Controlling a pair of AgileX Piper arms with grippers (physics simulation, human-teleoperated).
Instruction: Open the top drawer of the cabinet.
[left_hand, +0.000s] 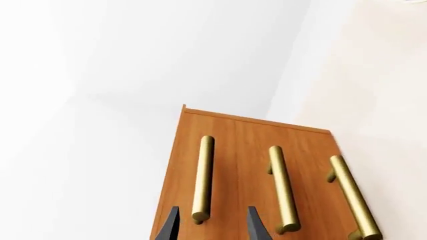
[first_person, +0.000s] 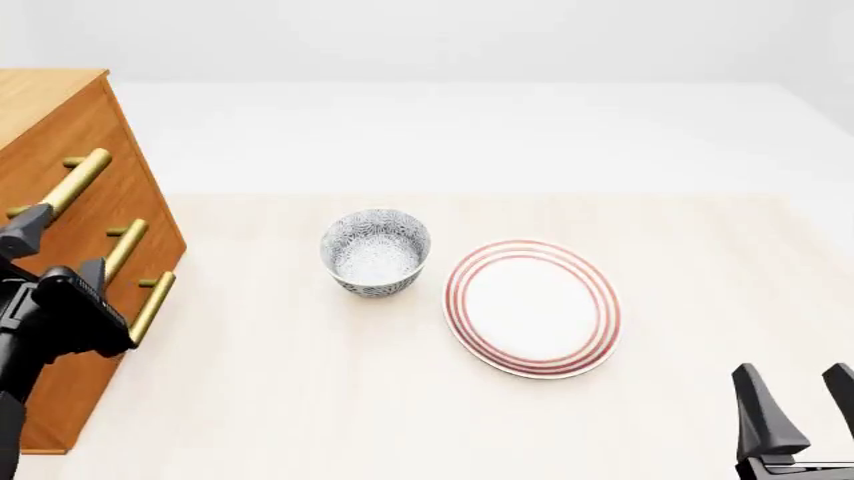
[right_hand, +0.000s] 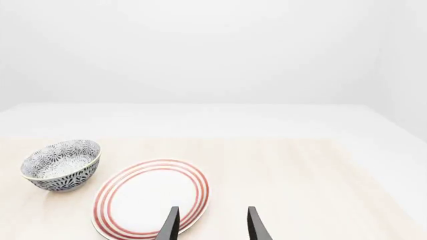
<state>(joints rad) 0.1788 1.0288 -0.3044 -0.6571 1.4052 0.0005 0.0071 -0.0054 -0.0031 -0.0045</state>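
The left claw (left_hand: 210, 225) stood apart, seemingly straddling the top drawer's brass handle (left_hand: 203, 178) on the cabinet (first_person: 54, 110); the right claw (right_hand: 211, 224) hung apart.

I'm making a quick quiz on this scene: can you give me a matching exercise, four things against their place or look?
Things:
1. cabinet
2. bowl
3. plate
4. right hand

Descriptions:
A. white with red rings, lying flat on the table
B. open, empty, at the near right edge of the front view
C. orange-brown wood with brass bar handles, at the far left
D. blue-and-white patterned, just left of the plate

Pairs: 1-C, 2-D, 3-A, 4-B
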